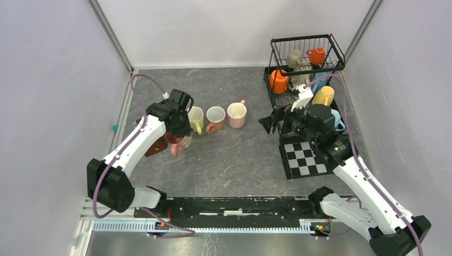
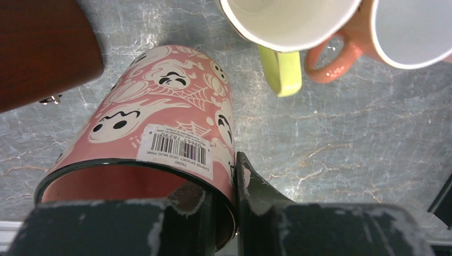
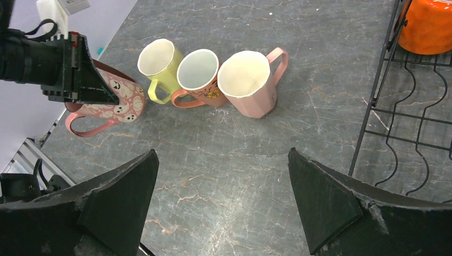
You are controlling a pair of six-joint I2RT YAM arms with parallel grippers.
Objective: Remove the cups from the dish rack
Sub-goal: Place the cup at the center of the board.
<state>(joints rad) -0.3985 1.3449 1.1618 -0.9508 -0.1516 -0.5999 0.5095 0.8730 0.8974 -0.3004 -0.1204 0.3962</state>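
Four cups are seen on the grey table. A yellow mug (image 3: 157,61), a salmon mug (image 3: 198,74) and a pale pink mug (image 3: 248,82) stand upright in a row, close together. The fourth, a pink ghost-patterned mug (image 2: 165,101), is just left of them. At least six more are counted in the dish rack (image 1: 306,38) at the far right: two orange mugs (image 1: 278,81), a grey-olive mug (image 1: 293,57), a light blue mug (image 1: 318,82), a yellow cup (image 1: 323,96) and a pale one that is partly hidden.

The ghost-patterned mug is pinched at its rim by the left gripper (image 2: 218,181), with one finger inside the mouth and the other outside against the wall. The mug is tilted, its handle low toward the table. A barcode sticker is seen near its dark-edged rim, and white ghosts and cobwebs are printed on the pink glaze. A brown wedge-shaped object (image 2: 42,48) lies just beside it.

The right gripper (image 3: 223,154) is spread wide and nothing is held or touched by it. It is placed above the table beside the rack, near a black-and-white checkered mat (image 1: 304,159).
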